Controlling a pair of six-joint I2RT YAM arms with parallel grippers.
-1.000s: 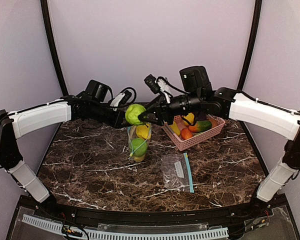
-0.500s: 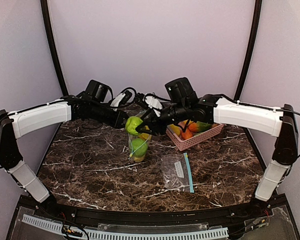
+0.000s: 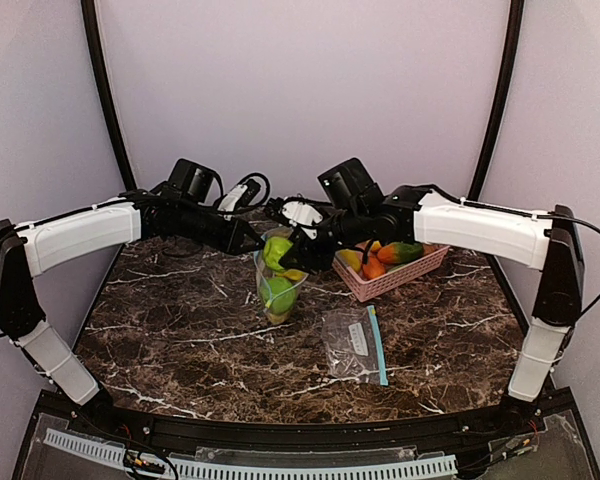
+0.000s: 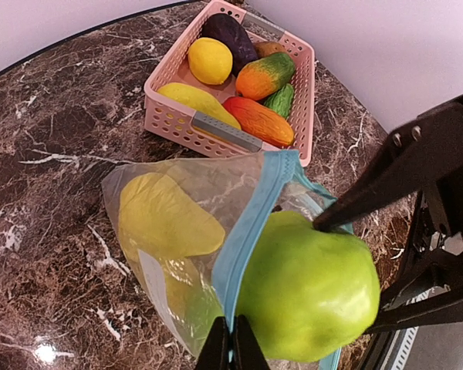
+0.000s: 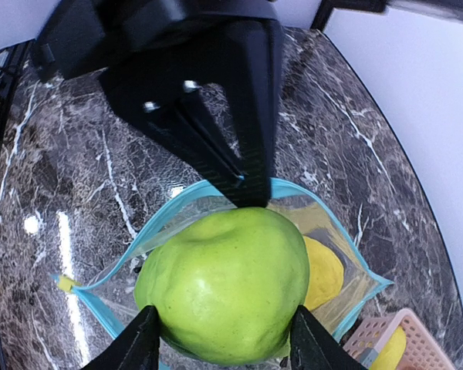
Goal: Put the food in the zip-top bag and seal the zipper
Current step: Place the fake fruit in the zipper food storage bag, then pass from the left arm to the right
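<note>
A clear zip-top bag (image 3: 278, 285) with a blue zipper rim (image 4: 251, 212) hangs upright at table centre. My left gripper (image 4: 231, 348) is shut on the rim, holding the mouth open. My right gripper (image 5: 225, 343) is shut on a green apple (image 5: 228, 281) and holds it in the bag's mouth; the apple also shows in the top view (image 3: 273, 252) and the left wrist view (image 4: 309, 289). Yellow fruit (image 4: 166, 216) and another green fruit (image 3: 278, 295) lie inside the bag.
A pink lattice basket (image 3: 394, 280) right of the bag holds yellow, orange-red, green and dark purple food (image 4: 230, 35). A second small zip-top bag (image 3: 355, 343) lies flat on the marble table (image 3: 160, 330) nearer the front.
My right gripper has carried the green apple down, from above the bag into its open mouth. My left gripper has kept its hold on the rim.
</note>
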